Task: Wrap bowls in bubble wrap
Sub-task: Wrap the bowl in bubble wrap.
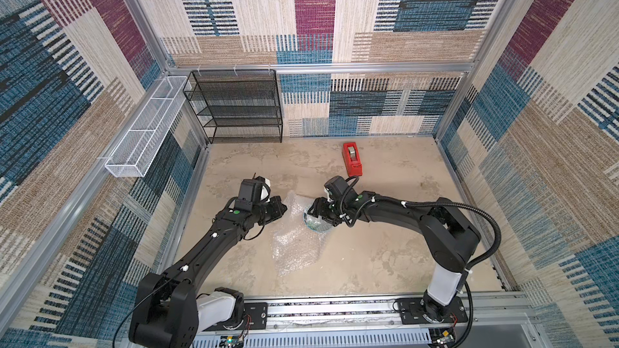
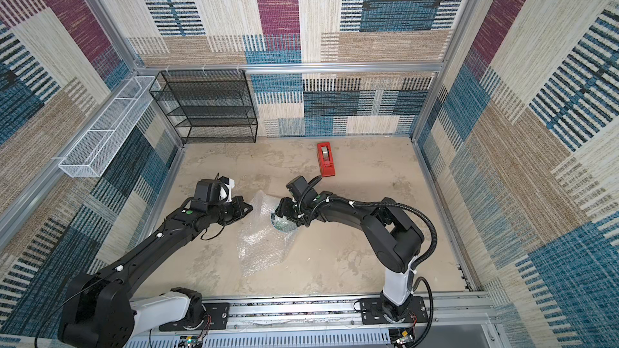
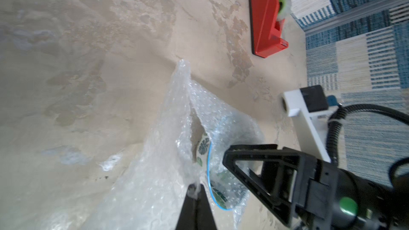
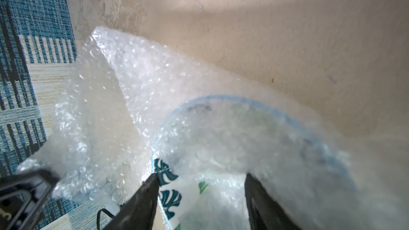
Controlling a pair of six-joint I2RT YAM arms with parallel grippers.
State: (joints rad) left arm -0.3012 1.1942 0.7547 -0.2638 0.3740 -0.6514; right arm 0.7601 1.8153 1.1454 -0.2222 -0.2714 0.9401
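The bowl [image 1: 317,225] [image 2: 283,224], white with dark green leaves and a thin blue rim, lies tipped on the bubble wrap [image 1: 294,246] [image 2: 261,246] mid-table. Part of the sheet is folded over and into it. In the wrist views the bowl [image 3: 202,149] [image 4: 170,195] shows partly through the bubble wrap [image 3: 155,173] [image 4: 132,80]. My left gripper [image 1: 284,209] [image 3: 195,190] is shut on a lifted fold of the bubble wrap just left of the bowl. My right gripper [image 1: 314,211] [image 4: 201,177] is open at the bowl. One finger is outside the rim, the other on the wrap inside.
A red tape dispenser [image 1: 352,159] [image 3: 267,18] stands behind the bowl towards the back wall. A black mesh shelf [image 1: 237,108] fills the back left corner, and a white wire basket [image 1: 144,128] hangs on the left wall.
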